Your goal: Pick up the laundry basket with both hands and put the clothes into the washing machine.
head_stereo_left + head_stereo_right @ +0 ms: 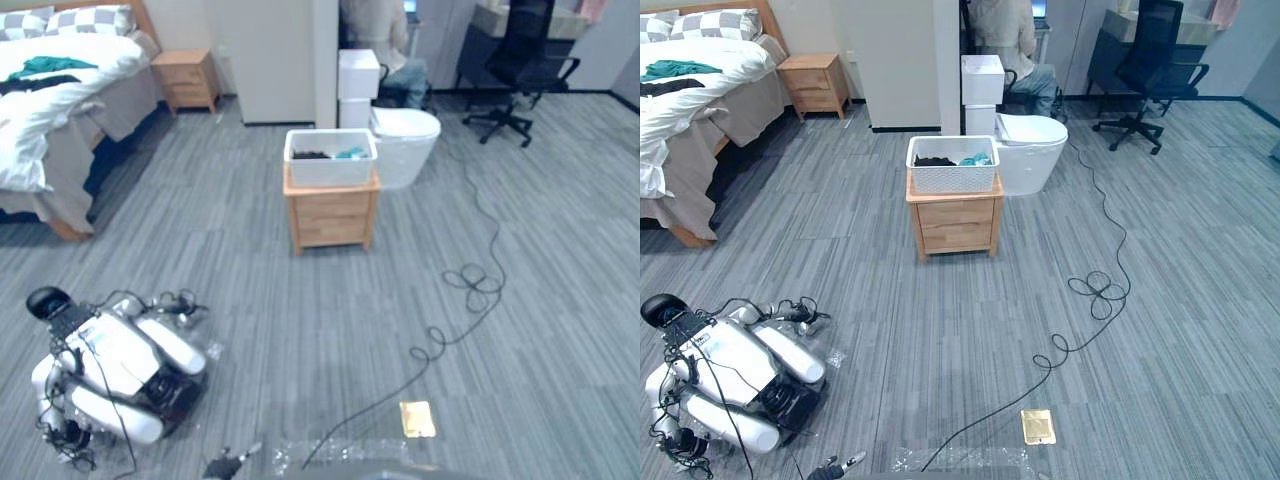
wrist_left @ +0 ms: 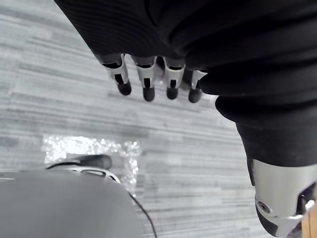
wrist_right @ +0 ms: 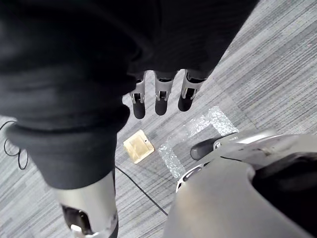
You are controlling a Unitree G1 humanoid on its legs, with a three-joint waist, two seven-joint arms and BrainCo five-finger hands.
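The white laundry basket (image 1: 330, 168) stands on a small wooden cabinet (image 1: 331, 216) in the middle of the room, some way ahead of me. Dark and teal clothes (image 1: 952, 160) lie inside it. A white rounded appliance (image 1: 407, 142) sits on the floor just behind and to the right of the cabinet. My left hand (image 2: 147, 79) hangs over the grey floor with relaxed fingers and holds nothing. My right hand (image 3: 159, 97) hangs the same way, fingers straight, also holding nothing. Both hands are far from the basket.
Another white robot (image 1: 115, 368) lies on the floor at the lower left. A bed (image 1: 55, 95) and a nightstand (image 1: 186, 78) stand at the far left. A seated person (image 1: 385, 40), stacked white boxes (image 1: 357, 85) and an office chair (image 1: 520, 65) are at the back. A brass floor plate (image 1: 417, 418) lies close by.
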